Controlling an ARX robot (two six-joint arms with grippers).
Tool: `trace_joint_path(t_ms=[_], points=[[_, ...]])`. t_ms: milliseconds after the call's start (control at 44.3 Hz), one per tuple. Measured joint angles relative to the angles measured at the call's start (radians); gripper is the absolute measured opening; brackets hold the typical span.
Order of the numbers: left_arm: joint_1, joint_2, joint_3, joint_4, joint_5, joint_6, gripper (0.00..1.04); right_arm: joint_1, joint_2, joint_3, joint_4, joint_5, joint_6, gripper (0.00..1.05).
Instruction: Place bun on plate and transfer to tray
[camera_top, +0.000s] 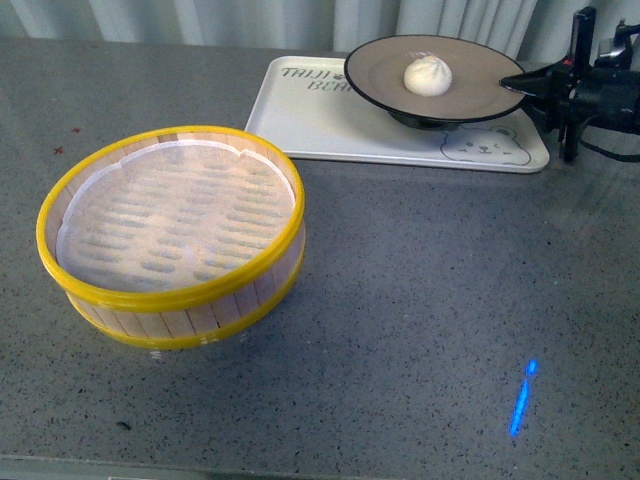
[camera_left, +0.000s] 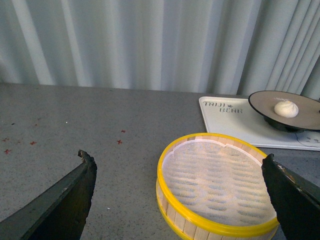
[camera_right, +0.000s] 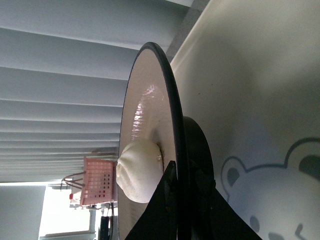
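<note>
Right gripper (camera_top: 516, 85) clamped on the plate (camera_top: 385, 62) at its right rim; right wrist view shows one finger over the rim, one under, thin black edge pinched between. Left gripper (camera_left: 177, 162) spread wide, holding nothing, hanging over the grey table (camera_top: 430, 290) by the bamboo steamer (camera_top: 170, 235). The steamer looks empty, paper liner only.

Bun (camera_top: 428, 75) sits on the plate, roughly centre, upright, pleats up. Plate is over the tray (camera_top: 310, 125), right half of it, near the bear drawing. Can't tell if the plate foot is touching the tray or just above it. The plate reads close to level.

Handling, judged: plate is rigid and glossy, likely ceramic or melamine, some weight. A one-sided rim pinch means leverage on the fingers and the smooth rim could slip or tip. Best hold is the one shown, deep on the rim with a finger under the lip. Keep it level and go down slowly, since it is chippable if dropped.

Bun is soft, light and a bit tacky. It dents if squeezed and could roll or slide on the slick surface if the plate tilts. No need to touch it now. Task looks near done: set down flat, then release.
</note>
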Motion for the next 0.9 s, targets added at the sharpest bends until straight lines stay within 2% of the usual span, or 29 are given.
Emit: trace_joint_path(t_ms=[113, 226, 384, 542, 610, 678, 791, 904], points=[[0.0, 0.0, 0.0, 0.0, 0.0, 0.0, 0.98, 0.011, 0.045, 0.121, -0.138, 0.024, -0.043, 0.03], [0.0, 0.0, 0.0, 0.0, 0.0, 0.0, 0.98, 0.017, 0.053, 0.15, -0.186, 0.03, -0.061, 0.05], [0.0, 0.0, 0.0, 0.0, 0.0, 0.0, 0.98, 0.021, 0.033, 0.128, -0.206, 0.042, -0.091, 0.28], [0.0, 0.0, 0.0, 0.0, 0.0, 0.0, 0.98, 0.026, -0.049, 0.021, -0.255, 0.099, -0.215, 0.51], [0.0, 0.0, 0.0, 0.0, 0.0, 0.0, 0.98, 0.031, -0.107, -0.032, -0.311, 0.154, -0.301, 0.62], [0.0, 0.0, 0.0, 0.0, 0.0, 0.0, 0.98, 0.032, -0.169, -0.1, -0.291, 0.197, -0.386, 0.72], [0.0, 0.0, 0.0, 0.0, 0.0, 0.0, 0.98, 0.041, -0.327, -0.247, -0.307, 0.372, -0.612, 0.96], [0.0, 0.0, 0.0, 0.0, 0.0, 0.0, 0.98, 0.047, -0.433, -0.372, -0.274, 0.531, -0.771, 0.95]])
